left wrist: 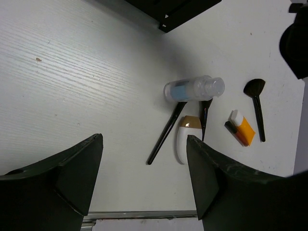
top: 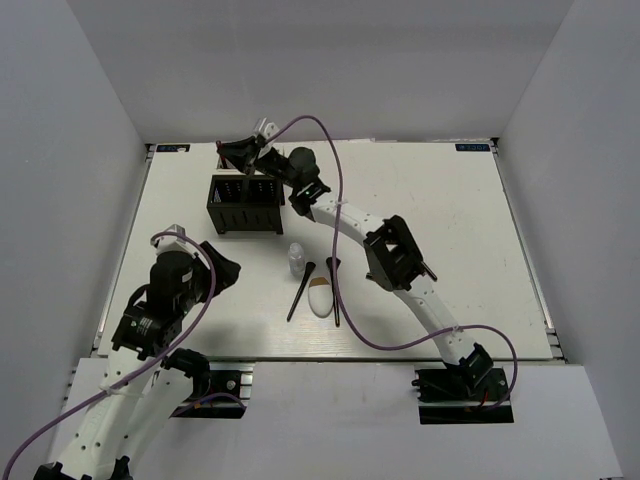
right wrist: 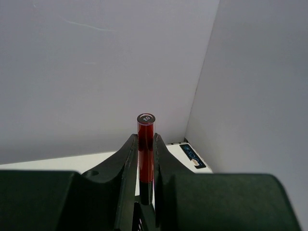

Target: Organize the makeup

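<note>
My right gripper (right wrist: 146,140) is shut on a red-black stick (right wrist: 146,144), held upright. In the top view this gripper (top: 236,153) is at the back edge of the black perforated box (top: 245,205). My left gripper (left wrist: 144,139) is open and empty, above the table left of the loose makeup (top: 224,270). On the table lie a tiny clear bottle (left wrist: 194,89), a long black brush (left wrist: 167,133), a white tan-tipped bottle (left wrist: 184,144), a thin brush (left wrist: 204,114), an orange white-capped tube (left wrist: 243,126), a second red-black stick (left wrist: 234,133) and a fan-headed brush (left wrist: 256,103).
The box corner (left wrist: 178,12) shows at the top of the left wrist view. The right arm (top: 395,250) stretches across the table's middle, with a purple cable (top: 345,300) hanging over the items. White walls enclose the table on three sides.
</note>
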